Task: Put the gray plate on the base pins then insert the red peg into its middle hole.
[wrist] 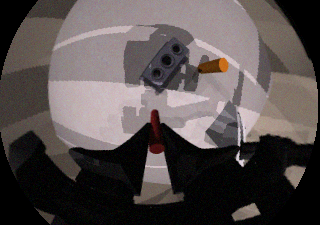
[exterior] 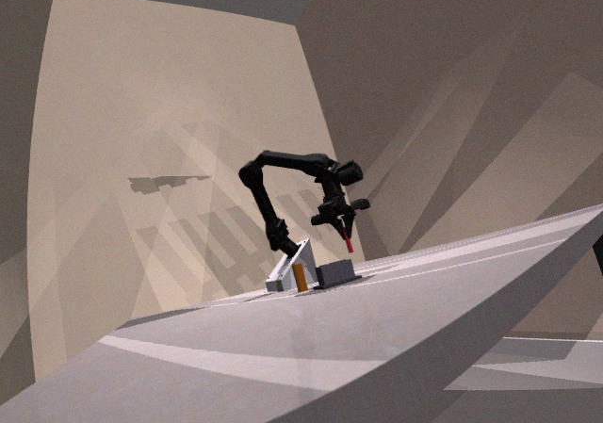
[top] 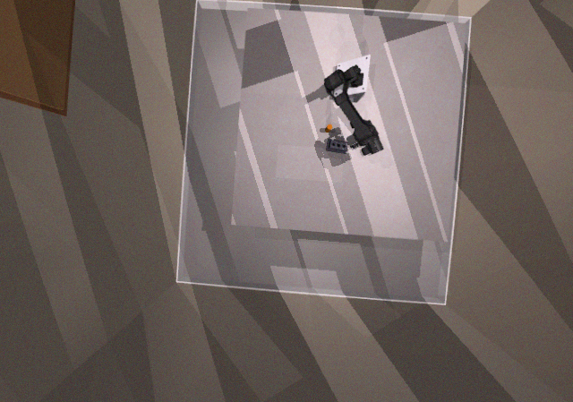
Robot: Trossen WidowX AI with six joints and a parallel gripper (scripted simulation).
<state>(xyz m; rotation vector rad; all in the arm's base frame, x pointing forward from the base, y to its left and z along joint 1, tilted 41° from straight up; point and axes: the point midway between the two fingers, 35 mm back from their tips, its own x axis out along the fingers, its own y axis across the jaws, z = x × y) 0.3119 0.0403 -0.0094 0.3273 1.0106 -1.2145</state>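
Note:
My gripper (exterior: 346, 234) (wrist: 155, 125) is shut on the red peg (exterior: 349, 244) (wrist: 156, 136), which points down from the fingertips, a little tilted in the exterior view. The peg's lower end is in the air, above the level of the block's top. The gray plate (top: 336, 145) (exterior: 334, 266) (wrist: 162, 66) shows three dark holes in a row and appears to lie flat on the dark gray base (exterior: 358, 277) (wrist: 159, 91). The pins cannot be told apart from the holes. In the wrist view the plate is ahead of the peg, not under it.
An orange cylinder (top: 329, 127) (exterior: 300, 277) (wrist: 214, 66) stands near one end of the base. The arm's white mounting board (top: 365, 72) (exterior: 305, 255) is behind them. The tabletop (top: 295, 203) (exterior: 272, 340) carries striped shadows.

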